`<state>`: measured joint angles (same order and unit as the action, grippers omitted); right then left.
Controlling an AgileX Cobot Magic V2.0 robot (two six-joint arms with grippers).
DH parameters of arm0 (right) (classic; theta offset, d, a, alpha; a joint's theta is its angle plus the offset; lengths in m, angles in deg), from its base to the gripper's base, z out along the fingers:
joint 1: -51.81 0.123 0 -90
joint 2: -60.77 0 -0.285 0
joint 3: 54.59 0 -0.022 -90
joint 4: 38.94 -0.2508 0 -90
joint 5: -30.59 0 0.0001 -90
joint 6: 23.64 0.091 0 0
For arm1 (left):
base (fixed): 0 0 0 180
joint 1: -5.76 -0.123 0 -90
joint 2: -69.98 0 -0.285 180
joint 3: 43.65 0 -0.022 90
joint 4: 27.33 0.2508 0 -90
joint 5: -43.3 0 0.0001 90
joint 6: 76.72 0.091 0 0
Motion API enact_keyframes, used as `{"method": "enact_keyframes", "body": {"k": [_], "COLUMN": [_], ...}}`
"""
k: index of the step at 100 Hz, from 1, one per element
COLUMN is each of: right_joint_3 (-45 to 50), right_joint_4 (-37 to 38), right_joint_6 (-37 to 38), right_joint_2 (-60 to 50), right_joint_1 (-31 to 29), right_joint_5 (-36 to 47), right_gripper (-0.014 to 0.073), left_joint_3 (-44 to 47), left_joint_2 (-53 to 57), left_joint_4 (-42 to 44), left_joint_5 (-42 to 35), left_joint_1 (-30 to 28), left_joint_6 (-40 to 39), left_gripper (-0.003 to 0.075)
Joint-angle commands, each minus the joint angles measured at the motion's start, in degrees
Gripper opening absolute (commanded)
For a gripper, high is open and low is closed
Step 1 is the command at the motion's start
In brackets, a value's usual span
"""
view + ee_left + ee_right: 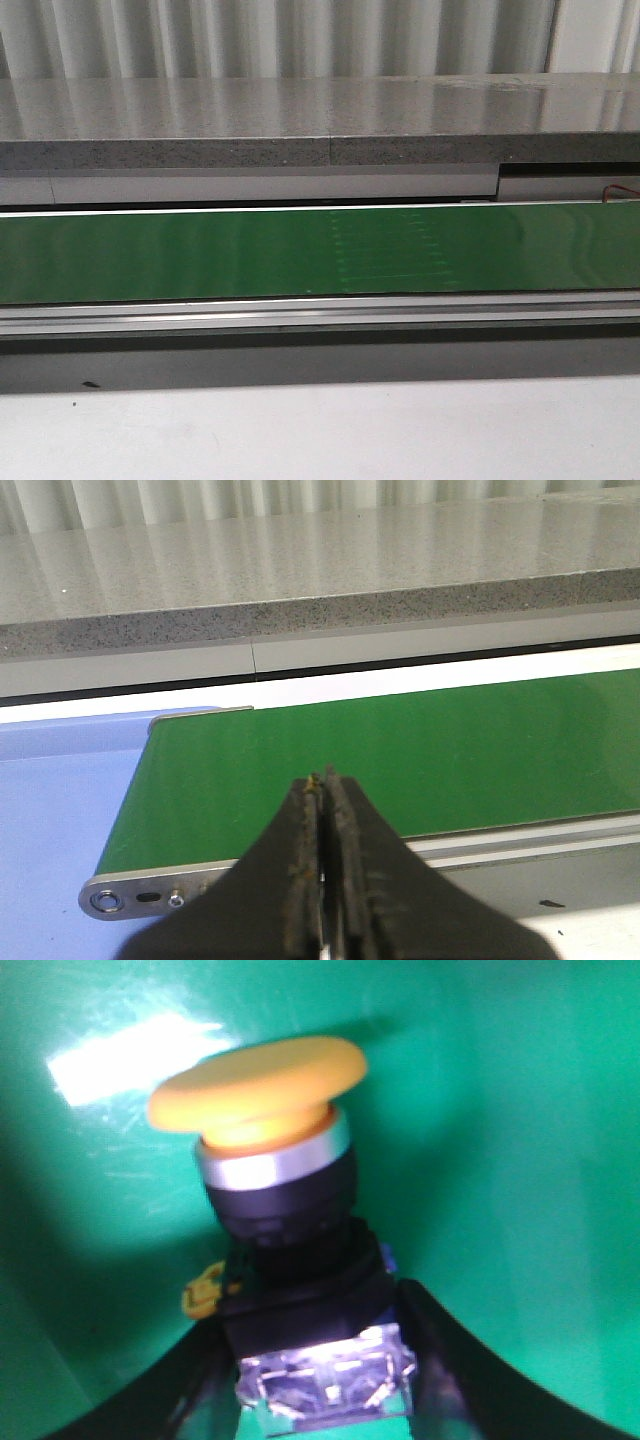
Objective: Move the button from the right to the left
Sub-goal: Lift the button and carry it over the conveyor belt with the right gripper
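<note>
Lying on the green belt, the button sits between the right gripper fingers, which clamp its rear block. The left gripper is pressed together above the belt's end, before a grey stone ledge.

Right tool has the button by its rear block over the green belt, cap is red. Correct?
Not quite. The button sits between the right tool fingers over the green belt, but its cap is yellow, not red; the right wrist view shows it.
</note>
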<state>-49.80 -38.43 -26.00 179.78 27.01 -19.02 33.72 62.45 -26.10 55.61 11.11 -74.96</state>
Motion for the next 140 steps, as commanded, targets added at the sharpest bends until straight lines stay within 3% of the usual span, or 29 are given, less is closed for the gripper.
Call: {"method": "enact_keyframes", "body": {"k": [1, 42, 76, 106, 120, 140], "right_joint_3": [-1.6, -1.6, -1.4, -1.4, -1.4, -1.4], "right_joint_4": [0.7, 0.1, -6.5, -6.3, -6.3, -6.4], "right_joint_6": [-0.7, 0.1, 0.4, 0.4, 0.4, 0.4], "right_joint_2": [-5.6, -19.9, -19.8, -16.4, -16.3, -16.3], "right_joint_1": [-0.3, 4.9, 13.8, 14.4, 14.4, 14.4], "right_joint_5": [-1.2, -5.7, -9.0, -9.5, -9.0, -8.7], "right_gripper": [0.0143, 0.0143, 0.0143, 0.0157, 0.023, 0.0472], "left_joint_3": [2.3, 2.3, 2.3, 2.3, 2.3, 2.3], "left_joint_2": [1.7, 1.7, 1.7, 1.7, 1.7, 1.7], "left_joint_4": [-0.2, -0.2, -0.2, -0.2, -0.2, -0.2], "left_joint_5": [-4.5, -4.5, -4.5, -4.5, -4.5, -4.5], "left_joint_1": [0.2, 0.2, 0.2, 0.2, 0.2, 0.2], "left_joint_6": [-0.4, -0.4, -0.4, -0.4, -0.4, -0.4], "left_gripper": [-0.002, -0.002, -0.0021, -0.002, -0.002, -0.002]}}
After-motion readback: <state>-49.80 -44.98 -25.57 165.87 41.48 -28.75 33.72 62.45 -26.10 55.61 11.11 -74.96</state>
